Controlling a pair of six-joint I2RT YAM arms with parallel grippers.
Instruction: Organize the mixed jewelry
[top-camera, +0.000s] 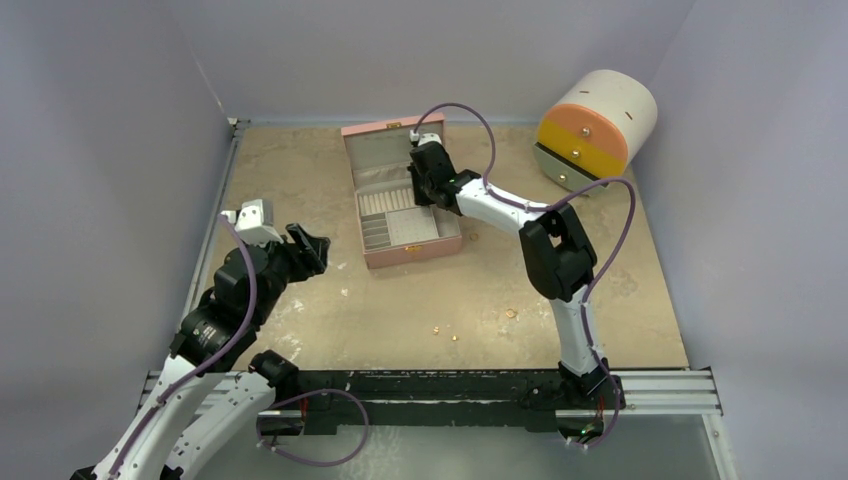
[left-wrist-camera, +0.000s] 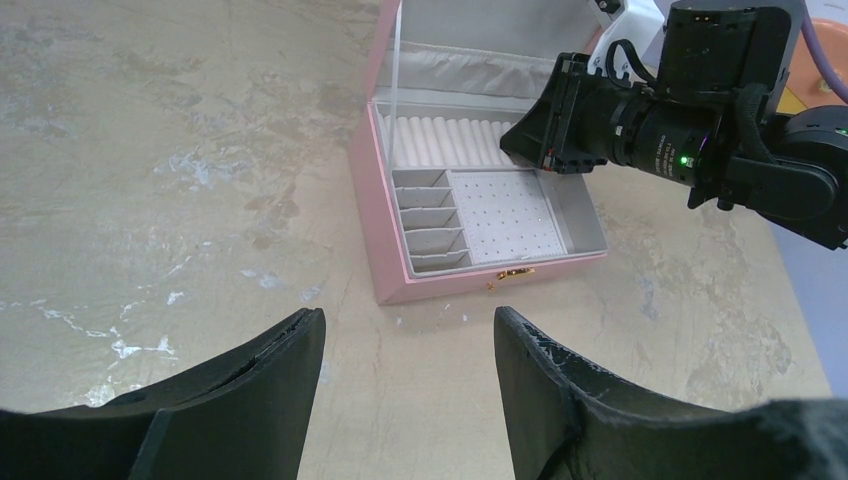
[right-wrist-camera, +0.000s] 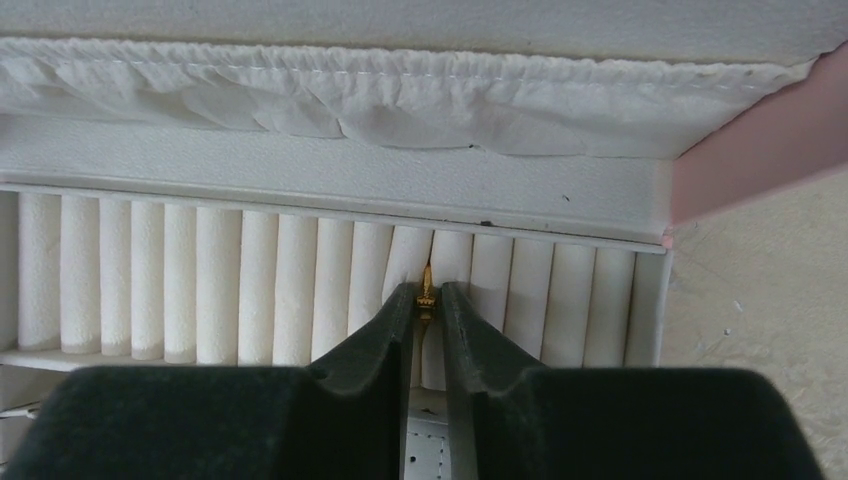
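Right wrist view shows a tiny gold piece (right-wrist-camera: 428, 284) between the fingertips of the slightly open right gripper (right-wrist-camera: 427, 297). Its long axis lies along the groove between two white rolls (right-wrist-camera: 295, 285) of the pink box (right-wrist-camera: 760, 150). The left gripper (left-wrist-camera: 408, 320) (open, holding nothing) is well apart.

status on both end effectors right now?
Left end effector: open, empty.
Right end effector: slightly open around a tiny gold-coloured metal jewelry piece at the white padded ring rolls.
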